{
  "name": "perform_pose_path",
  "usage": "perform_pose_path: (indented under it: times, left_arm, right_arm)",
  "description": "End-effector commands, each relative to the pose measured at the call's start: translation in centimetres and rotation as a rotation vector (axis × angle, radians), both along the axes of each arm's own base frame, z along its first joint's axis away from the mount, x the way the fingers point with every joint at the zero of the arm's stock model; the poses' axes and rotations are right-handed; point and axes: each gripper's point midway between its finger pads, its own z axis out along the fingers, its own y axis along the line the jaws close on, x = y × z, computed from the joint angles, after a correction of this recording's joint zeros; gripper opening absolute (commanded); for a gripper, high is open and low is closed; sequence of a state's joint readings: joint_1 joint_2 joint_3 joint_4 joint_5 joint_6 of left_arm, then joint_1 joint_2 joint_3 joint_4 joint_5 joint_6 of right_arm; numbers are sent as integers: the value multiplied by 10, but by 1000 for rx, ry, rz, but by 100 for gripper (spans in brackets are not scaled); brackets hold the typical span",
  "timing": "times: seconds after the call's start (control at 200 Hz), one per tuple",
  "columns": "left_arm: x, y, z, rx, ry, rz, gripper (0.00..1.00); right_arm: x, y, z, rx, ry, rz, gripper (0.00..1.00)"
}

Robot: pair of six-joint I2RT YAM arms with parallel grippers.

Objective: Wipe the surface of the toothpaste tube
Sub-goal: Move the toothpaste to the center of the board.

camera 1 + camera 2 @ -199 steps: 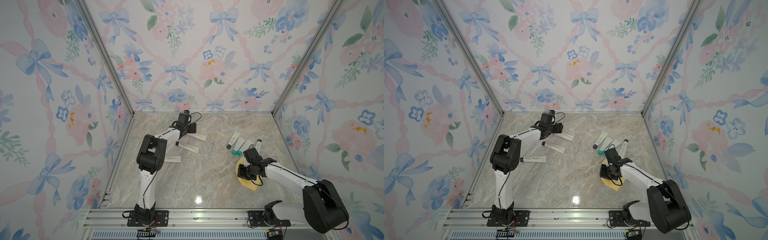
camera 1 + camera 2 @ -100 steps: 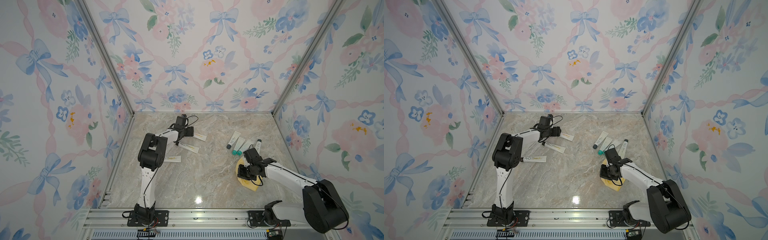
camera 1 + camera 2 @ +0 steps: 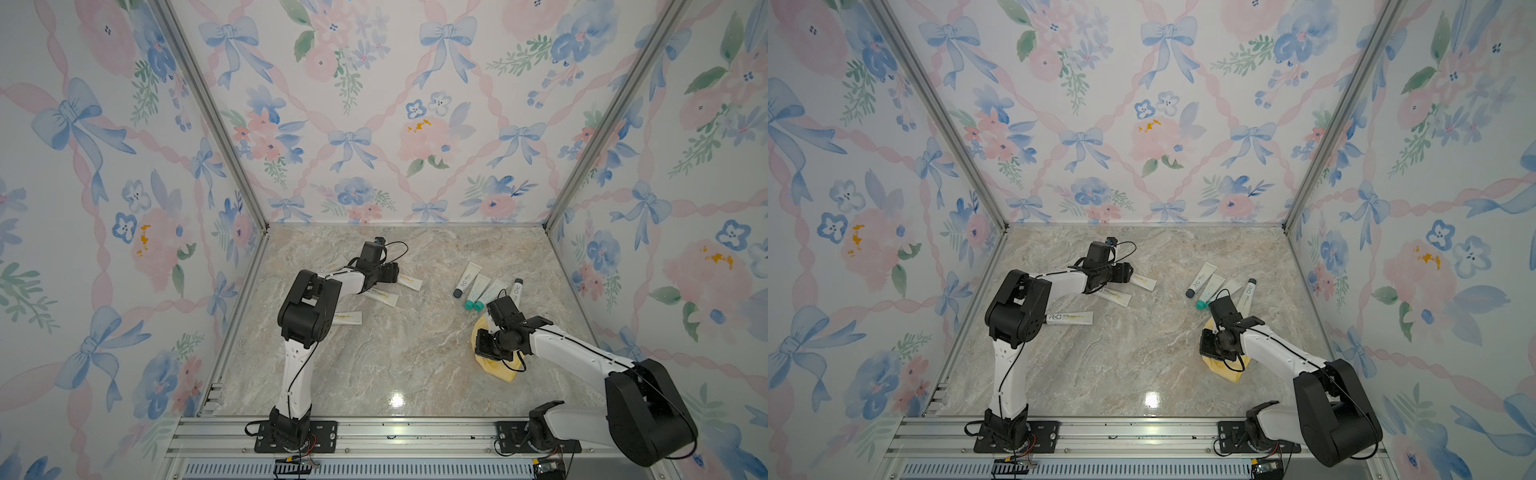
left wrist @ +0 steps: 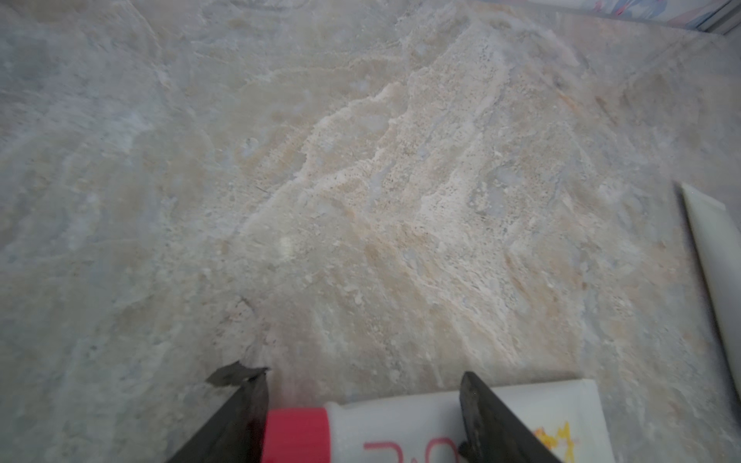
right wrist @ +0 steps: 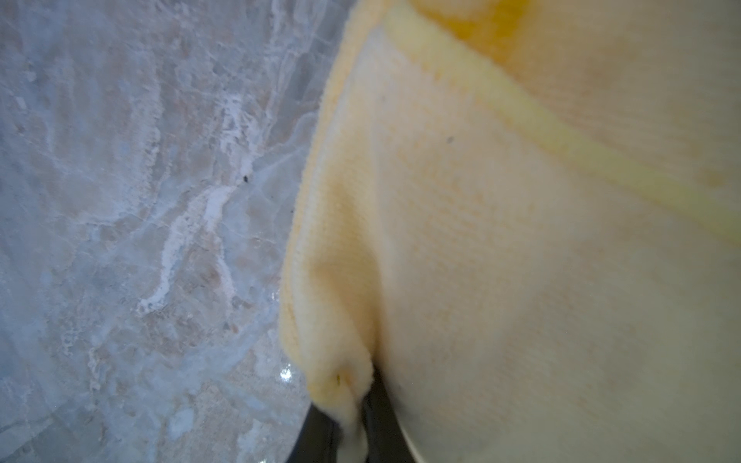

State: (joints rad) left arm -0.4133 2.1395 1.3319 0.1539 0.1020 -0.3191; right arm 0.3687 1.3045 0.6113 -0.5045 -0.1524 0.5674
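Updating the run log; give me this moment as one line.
left hand: open over red-capped tube | right hand: shut on yellow cloth | cloth apart from that tube

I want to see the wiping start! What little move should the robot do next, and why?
Probably close the left tool on the white tube: its red cap end lies between the spread fingers, not yet gripped. The right tool is shut on the yellow cloth, ready to wipe.
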Motion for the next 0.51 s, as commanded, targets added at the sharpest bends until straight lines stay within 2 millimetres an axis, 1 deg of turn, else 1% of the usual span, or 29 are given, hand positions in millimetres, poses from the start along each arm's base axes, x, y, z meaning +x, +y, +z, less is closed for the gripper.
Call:
perform_pose_path:
  times: [0.0, 0.025, 0.03, 0.045, 0.2, 0.35, 0.415, 0.5]
  left_arm:
    - [-38, -4, -20, 17, 90, -24, 76]
    - [-41, -5, -17, 14, 87, -24, 76]
    - [-44, -4, -20, 16, 93, -24, 76]
    - [-44, -6, -15, 12, 83, -25, 76]
    - [-69, -7, -7, -25, 88, -38, 76]
    - [-91, -20, 2, -67, 91, -83, 76]
    - [-102, -26, -1, -74, 105, -105, 76]
    - [-115, -29, -4, -77, 121, -119, 76]
  right_arm:
    - [-7, -1, -3, -3, 4, 16, 13]
    - [-7, -1, -3, -4, 4, 17, 13]
    - [-7, -1, -3, -4, 4, 17, 13]
    - [-7, -1, -3, -4, 5, 17, 13]
    - [-7, 0, -3, 0, -2, 19, 13]
    - [-7, 0, -3, 3, -2, 20, 13]
    - [-7, 0, -3, 4, -1, 19, 13]
    - [-7, 0, -2, 6, -5, 20, 13]
